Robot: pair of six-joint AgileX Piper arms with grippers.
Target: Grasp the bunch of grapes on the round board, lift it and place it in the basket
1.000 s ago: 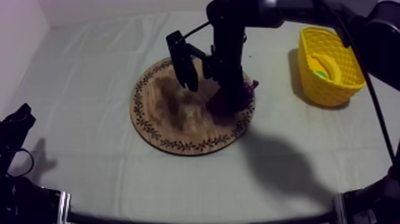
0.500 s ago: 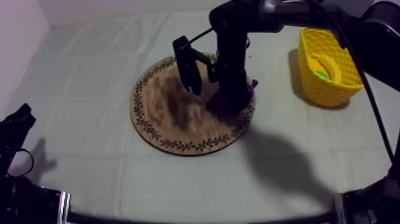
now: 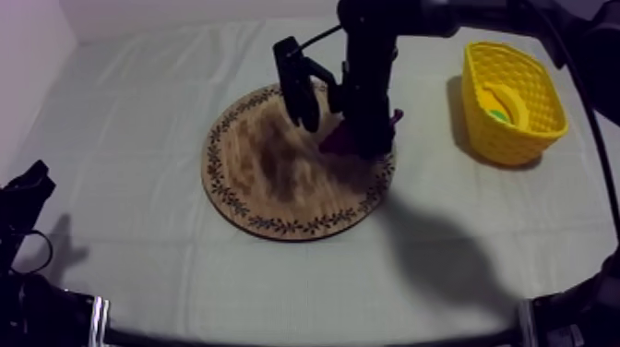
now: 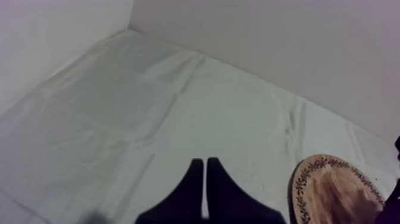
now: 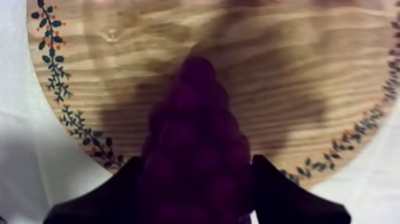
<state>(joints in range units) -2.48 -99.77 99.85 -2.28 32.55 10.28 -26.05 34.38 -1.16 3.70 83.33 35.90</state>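
The dark purple bunch of grapes point(image 5: 196, 137) sits between the two fingers of my right gripper point(image 5: 196, 173), which is shut on it just above the round wooden board point(image 5: 286, 53). Seen from above, the right gripper point(image 3: 362, 143) hangs over the right part of the board point(image 3: 268, 175), and bits of the grapes point(image 3: 335, 140) stick out beside it. The yellow basket point(image 3: 503, 138) stands at the table's right side. My left gripper point(image 4: 205, 176) is shut on nothing over bare cloth, and rests low at the left point(image 3: 23, 198).
Inside the basket lie a banana point(image 3: 509, 100) and something green point(image 3: 498, 115). The right arm's shadow falls on the cloth in front of the board. The board's edge point(image 4: 333, 190) lies well to the right of the left gripper.
My right arm has shifted a little to the right and toward the back, and its gripper has shut on the grapes. The left arm has stayed still.
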